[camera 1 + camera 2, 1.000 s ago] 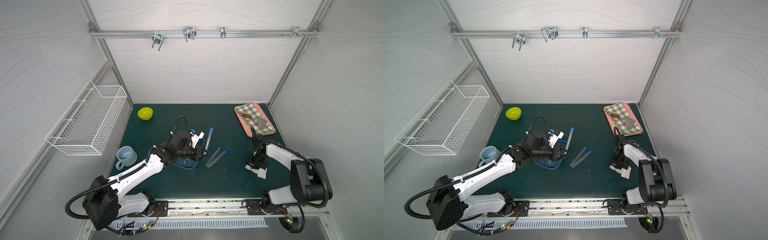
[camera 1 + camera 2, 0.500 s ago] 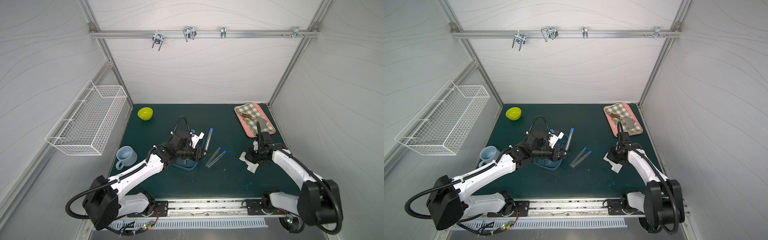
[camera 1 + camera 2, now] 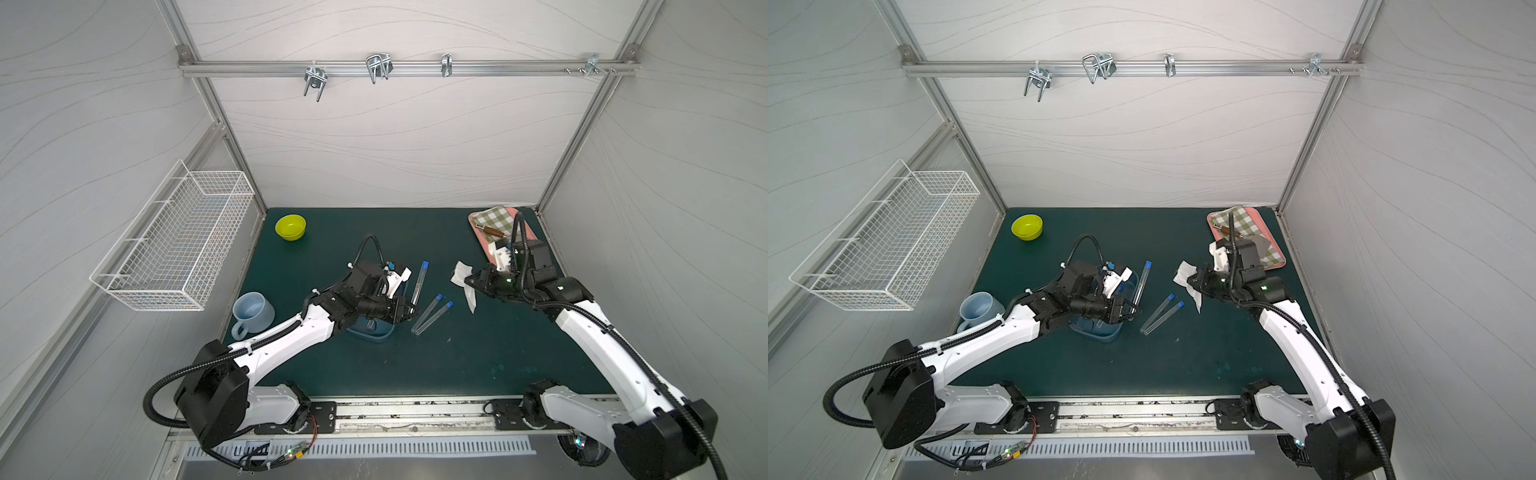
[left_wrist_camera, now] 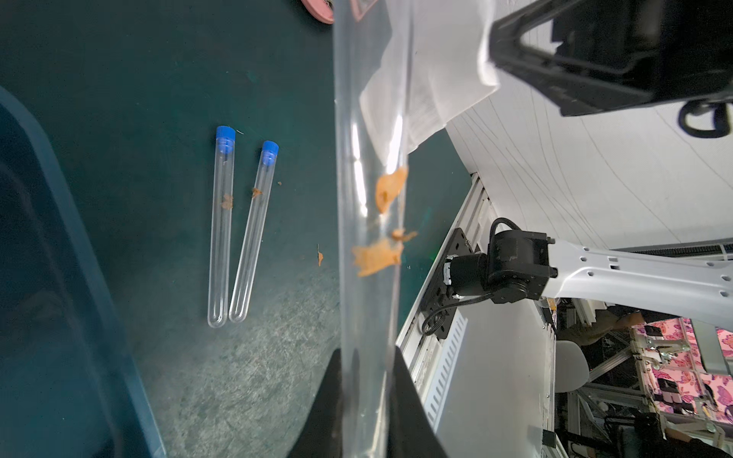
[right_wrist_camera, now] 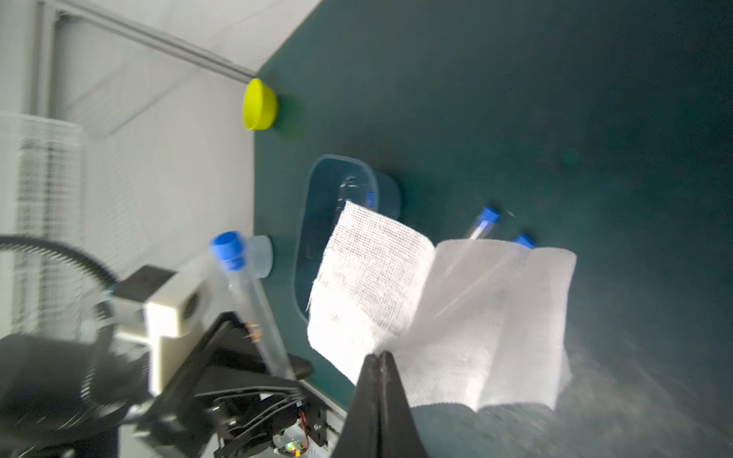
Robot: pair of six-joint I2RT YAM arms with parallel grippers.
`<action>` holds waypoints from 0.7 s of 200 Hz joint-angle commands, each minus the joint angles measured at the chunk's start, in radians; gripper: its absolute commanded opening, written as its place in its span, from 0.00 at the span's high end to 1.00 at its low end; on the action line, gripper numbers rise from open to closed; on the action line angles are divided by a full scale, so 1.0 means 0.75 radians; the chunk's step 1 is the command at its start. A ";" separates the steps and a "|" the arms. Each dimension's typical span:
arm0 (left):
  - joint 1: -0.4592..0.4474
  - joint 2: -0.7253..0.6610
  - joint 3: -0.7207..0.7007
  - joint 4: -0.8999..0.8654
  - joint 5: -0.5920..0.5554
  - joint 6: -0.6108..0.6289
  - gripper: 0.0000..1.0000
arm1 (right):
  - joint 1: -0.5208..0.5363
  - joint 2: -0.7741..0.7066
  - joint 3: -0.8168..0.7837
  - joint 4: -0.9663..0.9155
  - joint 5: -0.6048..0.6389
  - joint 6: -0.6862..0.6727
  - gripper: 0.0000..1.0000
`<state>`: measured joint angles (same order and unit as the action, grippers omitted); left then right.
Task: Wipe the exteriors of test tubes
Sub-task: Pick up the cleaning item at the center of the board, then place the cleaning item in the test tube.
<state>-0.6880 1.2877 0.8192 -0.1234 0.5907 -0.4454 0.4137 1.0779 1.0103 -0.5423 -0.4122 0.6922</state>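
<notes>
Dark green worktop (image 3: pixel 457 365), white walls. My left claw (image 4: pixel 369 380) is clamped on the base of a smeared test tube (image 3: pixel 417 286). My right claw (image 5: pixel 378 359), at its three o'clock, pinches gauze (image 5: pixel 396 277). I should wrap the orange smears (image 4: pixel 377 255) and stroke capward, clear of the two loose tubes (image 3: pixel 427 314).

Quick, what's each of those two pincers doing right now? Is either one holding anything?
The left pincer is closed on a test tube.
The right pincer is closed on a white gauze cloth.
</notes>
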 commanded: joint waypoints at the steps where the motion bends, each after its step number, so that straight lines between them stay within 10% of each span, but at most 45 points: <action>1: 0.005 0.012 0.067 0.038 0.023 0.001 0.90 | 0.115 0.047 0.086 0.145 -0.042 0.076 1.00; 140: 0.005 0.002 0.076 0.114 0.041 -0.065 0.90 | 0.441 0.359 0.232 0.292 -0.013 0.062 1.00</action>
<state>-0.6880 1.2934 0.8299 -0.1032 0.6025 -0.4820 0.7261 1.3327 1.1728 -0.3252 -0.4366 0.7437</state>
